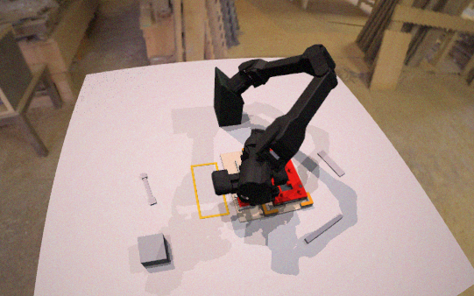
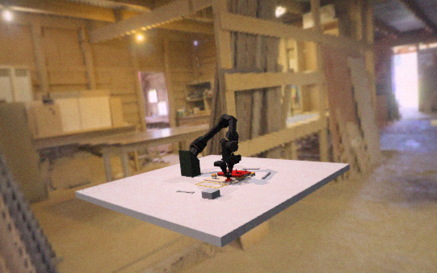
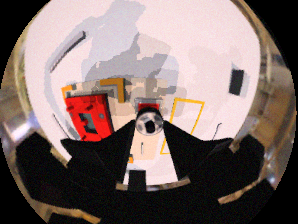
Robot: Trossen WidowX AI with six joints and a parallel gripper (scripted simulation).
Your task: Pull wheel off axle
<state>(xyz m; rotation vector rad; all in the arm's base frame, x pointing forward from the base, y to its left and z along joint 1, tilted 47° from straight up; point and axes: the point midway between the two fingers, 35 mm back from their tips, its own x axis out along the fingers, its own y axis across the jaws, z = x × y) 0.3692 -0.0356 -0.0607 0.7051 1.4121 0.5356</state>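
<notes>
On my right-hand side of the wrist view, the yellow-outlined area offers a lateral passage; the red slotted block obstructs the opposite side.

The claw is over a flat tan board. Left of it, a flat red block sits on the board. Right of it, on the counter, are a yellow box outline and, farther, a thin grey rod.
</notes>
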